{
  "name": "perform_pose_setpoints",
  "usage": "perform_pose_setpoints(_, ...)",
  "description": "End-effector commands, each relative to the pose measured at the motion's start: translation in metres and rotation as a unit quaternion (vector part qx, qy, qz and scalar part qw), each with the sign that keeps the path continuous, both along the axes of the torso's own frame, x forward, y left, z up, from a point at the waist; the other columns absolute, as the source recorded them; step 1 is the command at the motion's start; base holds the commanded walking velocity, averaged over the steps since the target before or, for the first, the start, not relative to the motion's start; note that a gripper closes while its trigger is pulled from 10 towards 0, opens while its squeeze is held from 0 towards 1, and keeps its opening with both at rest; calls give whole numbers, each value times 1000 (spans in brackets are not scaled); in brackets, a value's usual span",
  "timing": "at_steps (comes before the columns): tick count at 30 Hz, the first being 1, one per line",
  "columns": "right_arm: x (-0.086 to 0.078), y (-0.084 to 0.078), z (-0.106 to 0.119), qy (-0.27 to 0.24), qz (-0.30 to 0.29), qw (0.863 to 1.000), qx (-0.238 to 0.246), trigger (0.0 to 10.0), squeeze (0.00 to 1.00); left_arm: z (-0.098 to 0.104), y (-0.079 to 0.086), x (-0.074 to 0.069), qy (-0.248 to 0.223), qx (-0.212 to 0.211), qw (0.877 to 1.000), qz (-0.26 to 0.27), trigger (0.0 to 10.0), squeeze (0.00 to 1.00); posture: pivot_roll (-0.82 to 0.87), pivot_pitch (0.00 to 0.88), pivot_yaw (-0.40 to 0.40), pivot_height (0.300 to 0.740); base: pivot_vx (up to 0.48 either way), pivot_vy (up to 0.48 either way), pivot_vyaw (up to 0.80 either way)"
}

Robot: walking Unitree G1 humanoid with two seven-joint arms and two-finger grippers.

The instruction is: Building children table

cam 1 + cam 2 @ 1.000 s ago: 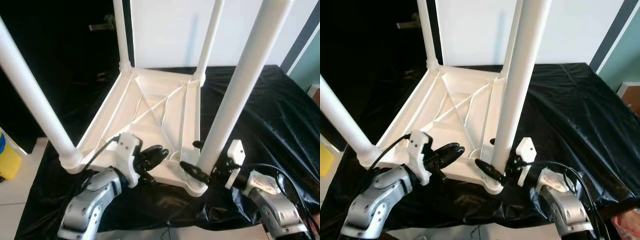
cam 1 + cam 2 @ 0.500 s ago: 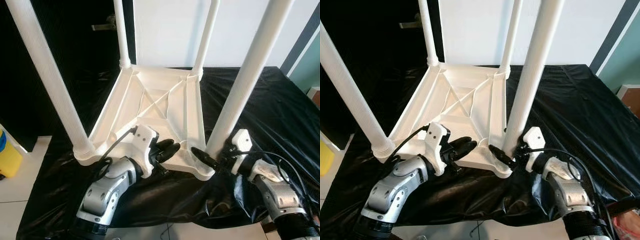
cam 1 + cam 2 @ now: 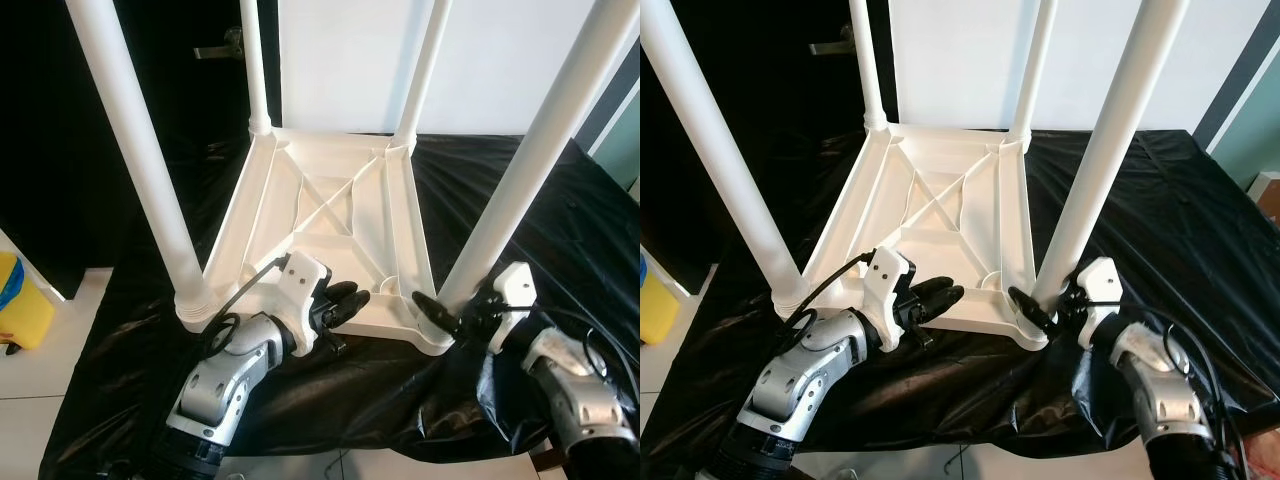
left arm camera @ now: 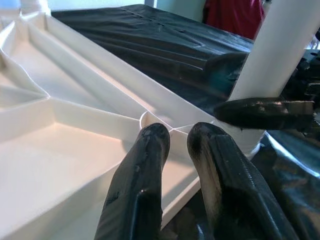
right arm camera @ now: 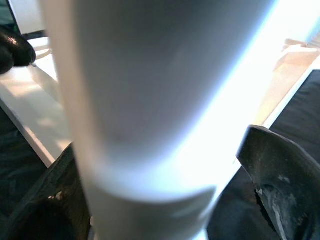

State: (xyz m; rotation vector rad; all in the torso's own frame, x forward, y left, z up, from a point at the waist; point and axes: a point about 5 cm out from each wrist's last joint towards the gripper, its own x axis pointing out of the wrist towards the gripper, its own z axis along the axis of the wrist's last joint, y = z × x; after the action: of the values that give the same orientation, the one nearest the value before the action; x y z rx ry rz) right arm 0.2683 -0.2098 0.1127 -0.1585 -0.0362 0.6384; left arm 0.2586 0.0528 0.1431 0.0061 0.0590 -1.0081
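White plastic table, upside down, with my grippers at its near edge.

White plastic table (image 3: pixel 330 215) lies top-down on a black sheet (image 3: pixel 560 230) spread over the work surface, its four legs pointing up. My left gripper (image 3: pixel 350 298) rests over the near rim of the underside, its two fingers (image 4: pixel 145 165) almost together with only a narrow gap between them and nothing held. My right gripper (image 3: pixel 1032 305) sits at the base of the near right leg (image 3: pixel 1095 170); in the right wrist view that leg (image 5: pixel 150 100) stands between my spread fingers (image 5: pixel 280 170), one on each side of it, though I cannot tell if they press on it. A yellow container (image 3: pixel 22 305) stands on the floor to my left, well apart from the table.
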Motion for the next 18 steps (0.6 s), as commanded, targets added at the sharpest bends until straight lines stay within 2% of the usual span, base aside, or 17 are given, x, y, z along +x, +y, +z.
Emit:
perform_pose_setpoints(1,0,4,0,-1,5,1000,-4,10000,0,-3,-3,-6,-13,14,999,-31,10000,0,-11,24,-12,740,0,0,0)
perform_pose_setpoints(6,-1,8,-2,4,11,1000,-5,10000,0,-1,-3,-11,-32,21,998,-49,10000,0,-10,25,-13,740,0,0,0)
perform_pose_setpoints(8,-1,8,-7,14,11,1000,-9,10000,0,1,-3,-13,-62,34,996,-52,10000,0,-7,25,-13,740,0,0,0)
perform_pose_setpoints(9,0,7,-7,12,7,1000,-10,1059,0,-1,-3,-13,-45,34,997,-56,10000,961,-7,20,-22,740,0,0,0)
perform_pose_setpoints(12,1,6,-7,11,4,1000,-10,1059,0,-3,-3,-14,-32,34,997,-60,10000,961,-7,20,-22,740,0,0,0)
perform_pose_setpoints(13,2,6,-6,9,1,1000,-10,706,0,-5,-3,-14,-23,32,997,-63,10000,1000,-7,20,-22,740,0,0,0)
perform_pose_setpoints(14,3,5,-6,9,-4,1000,-10,0,0,-5,-4,-15,-24,32,997,-69,10000,1000,-7,17,-26,740,0,0,0)
perform_pose_setpoints(18,5,5,-6,11,-15,1000,-5,0,0,-6,-6,-18,-46,49,995,-78,10000,1000,-3,16,-29,740,0,0,0)
